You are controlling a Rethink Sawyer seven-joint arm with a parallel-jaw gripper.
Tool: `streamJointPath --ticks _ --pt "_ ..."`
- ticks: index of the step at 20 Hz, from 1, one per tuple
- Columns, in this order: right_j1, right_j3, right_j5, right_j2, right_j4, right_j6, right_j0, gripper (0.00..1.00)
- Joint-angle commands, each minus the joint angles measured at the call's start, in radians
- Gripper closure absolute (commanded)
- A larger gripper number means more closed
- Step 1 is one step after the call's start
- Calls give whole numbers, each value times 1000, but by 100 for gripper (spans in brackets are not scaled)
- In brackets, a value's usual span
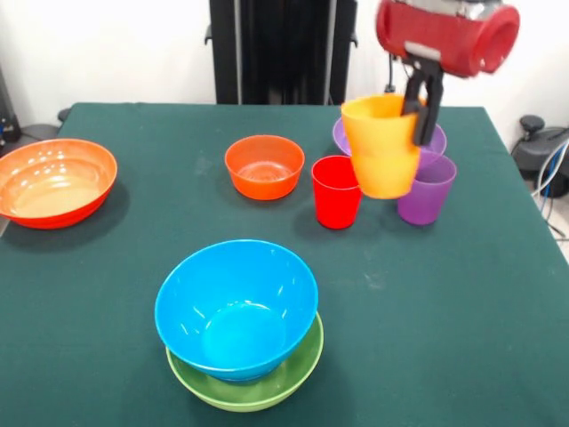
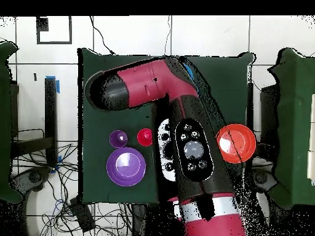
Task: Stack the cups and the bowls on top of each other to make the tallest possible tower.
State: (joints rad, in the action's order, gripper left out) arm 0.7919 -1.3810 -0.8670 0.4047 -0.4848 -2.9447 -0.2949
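Observation:
My gripper [image 1: 420, 123] is shut on the rim of the orange cup [image 1: 382, 147] and holds it upright in the air, above and between the red cup [image 1: 336, 191] and the purple cup [image 1: 427, 189]. The wide purple bowl [image 1: 437, 140] stands behind them. The tower is a light blue bowl [image 1: 236, 307] nested in a lime green bowl [image 1: 253, 384] at the table's near side. A small orange bowl [image 1: 264, 166] sits mid-table and a wide orange-red bowl [image 1: 55, 182] at the left. The dark blue bowl is out of view. In the overhead view my arm [image 2: 154, 86] hides the gripper.
The overhead view shows the purple bowl [image 2: 126, 167], purple cup [image 2: 118, 138], red cup [image 2: 145, 137] and orange-red bowl [image 2: 237, 143]. The table [image 1: 462, 311] has a dark green cloth. Cables lie on the floor off its edges.

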Motion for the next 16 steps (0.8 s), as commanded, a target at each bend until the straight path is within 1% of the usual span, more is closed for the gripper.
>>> streamJointPath --ticks 1,2,3,4,6,9,10,14,16 --pt "41 83 -320 52 55 229 55 100" --pt "40 117 -374 52 75 192 72 100" --pt "38 136 -403 50 80 177 81 100" --pt "31 168 -452 51 84 165 94 100" --pt "15 209 -488 50 86 152 109 100" --pt "-18 262 -500 43 67 155 120 100" --pt "-32 284 -498 38 49 164 123 100" --pt "-78 365 -495 33 12 209 114 100" --pt "-92 380 -487 29 9 222 110 100"
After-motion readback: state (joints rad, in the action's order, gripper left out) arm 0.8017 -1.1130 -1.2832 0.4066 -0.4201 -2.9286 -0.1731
